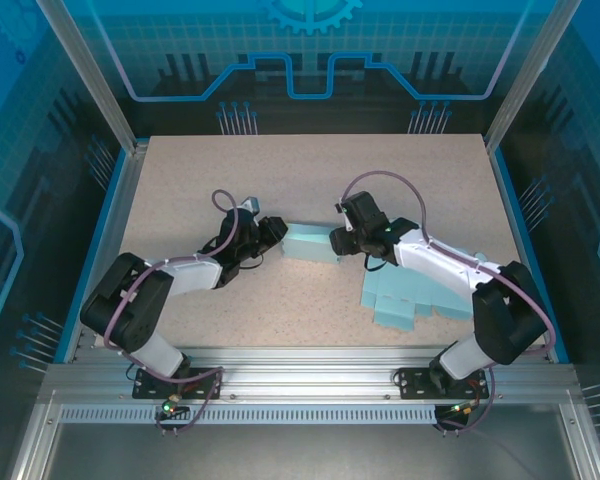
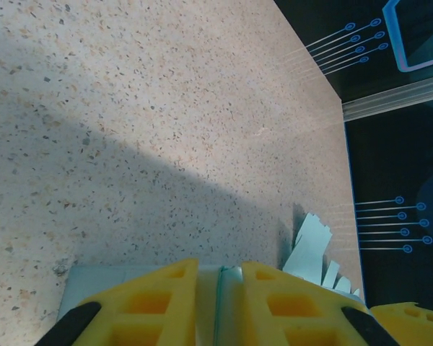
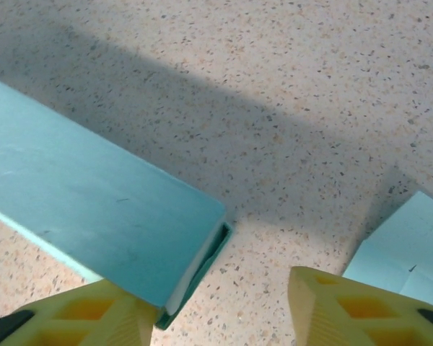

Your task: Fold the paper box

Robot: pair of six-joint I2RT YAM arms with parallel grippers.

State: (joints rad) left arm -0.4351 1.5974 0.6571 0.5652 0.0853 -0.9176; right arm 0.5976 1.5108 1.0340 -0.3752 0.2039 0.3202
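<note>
One paper box (image 1: 311, 243) lies mid-surface (image 1: 310, 170). The left hand (image 2: 220, 306) pinches its end wall; the right hand (image 3: 224, 306) is spread open at the other end. Flat blanks (image 1: 412, 295), perhaps several, pile near the right edge, with open room beyond.

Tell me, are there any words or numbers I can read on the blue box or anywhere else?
None: no words or numbers can be read.
The paper box is plain teal, and so are the flat sheets.
The back wall shows a gear sign, no letters.
</note>
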